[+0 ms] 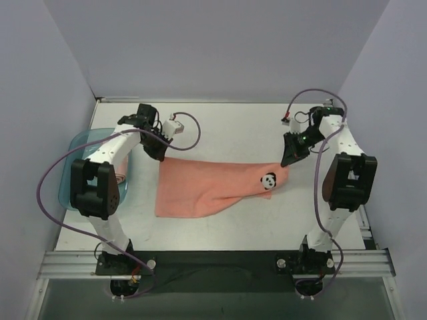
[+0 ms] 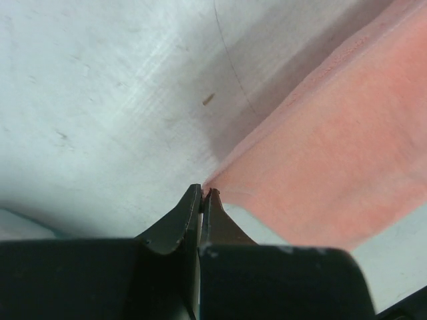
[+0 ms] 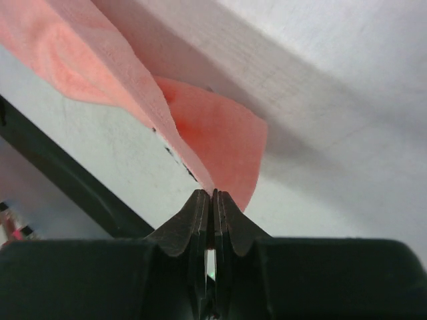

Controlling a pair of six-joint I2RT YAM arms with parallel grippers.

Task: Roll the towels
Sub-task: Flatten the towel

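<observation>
A salmon-pink towel (image 1: pixel 213 187) with a small panda patch (image 1: pixel 268 180) lies spread across the middle of the table, stretched between my two grippers. My left gripper (image 1: pixel 160 155) is shut on its far left corner, seen in the left wrist view (image 2: pixel 205 191) with the cloth (image 2: pixel 333 153) running off to the right. My right gripper (image 1: pixel 289 160) is shut on its far right corner; in the right wrist view (image 3: pixel 213 193) the cloth (image 3: pixel 220 140) hangs folded from the jaws. A rolled pink towel (image 1: pixel 121 180) lies in the teal tray, mostly hidden by my left arm.
The translucent teal tray (image 1: pixel 83 141) stands at the left edge of the table under my left arm. Purple cables loop from both arms. Grey walls close the table at the left, back and right. A metal rail (image 1: pixel 213 261) runs along the near edge.
</observation>
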